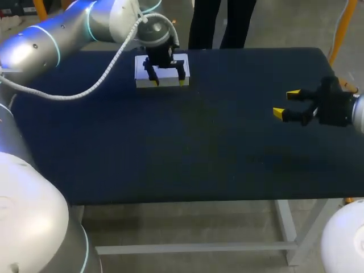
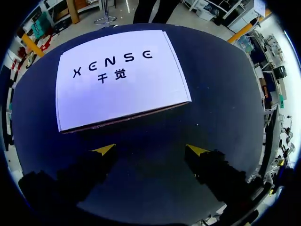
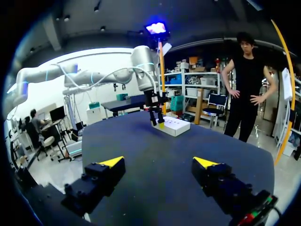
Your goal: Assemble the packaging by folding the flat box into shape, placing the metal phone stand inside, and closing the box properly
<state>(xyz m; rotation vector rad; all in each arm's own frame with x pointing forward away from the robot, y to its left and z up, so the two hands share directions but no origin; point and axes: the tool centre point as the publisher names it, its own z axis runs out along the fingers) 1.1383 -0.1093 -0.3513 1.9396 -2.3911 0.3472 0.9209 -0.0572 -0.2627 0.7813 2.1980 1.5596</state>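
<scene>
The left gripper (image 1: 168, 82) hovers over the white box (image 2: 120, 77), fingers apart and touching nothing. The box lies shut near the bench's (image 1: 216, 142) far edge, and no stand shows. Closing looks done, so the next move is likely a lid check or a lift away. The right gripper (image 1: 286, 103) hangs well apart, fingers spread.
</scene>
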